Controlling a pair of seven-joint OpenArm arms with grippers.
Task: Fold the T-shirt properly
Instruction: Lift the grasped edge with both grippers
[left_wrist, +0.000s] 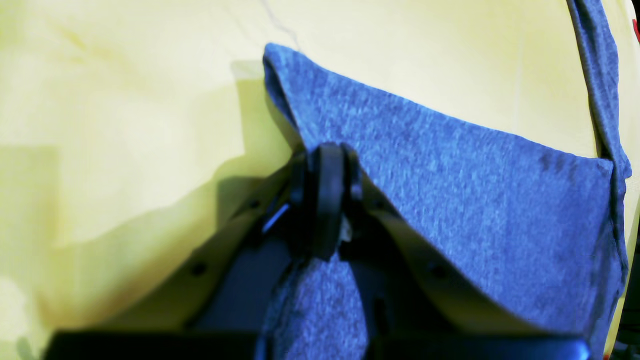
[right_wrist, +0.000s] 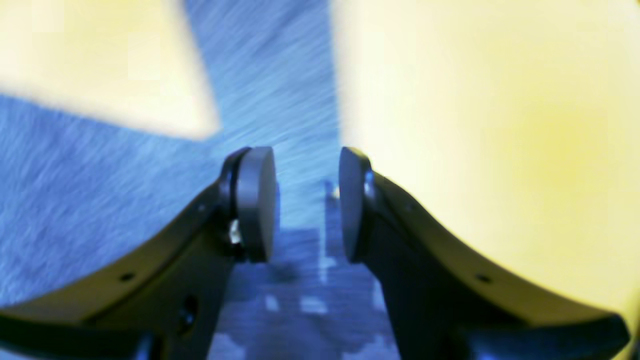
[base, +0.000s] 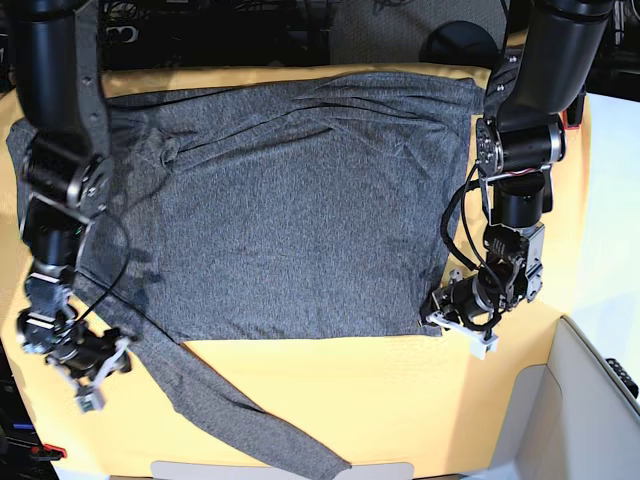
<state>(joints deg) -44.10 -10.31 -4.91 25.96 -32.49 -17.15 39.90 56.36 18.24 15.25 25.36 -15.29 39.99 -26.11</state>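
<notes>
Bright, even light in the base view; both wrist views are overexposed, tinted blue-yellow and blurred.

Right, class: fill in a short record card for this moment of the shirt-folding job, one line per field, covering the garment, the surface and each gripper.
Garment: T-shirt, dark grey, long-sleeved, spread flat, not yet folded
Sleeve: one runs diagonally toward the near table edge
Surface: bare yellowish table top
Left gripper: shut on the T-shirt's corner, pinching the fabric edge
Right gripper: open, above the sleeve, nothing held
Blur: right wrist view is smeared, so contact with the fabric cannot be judged
</notes>
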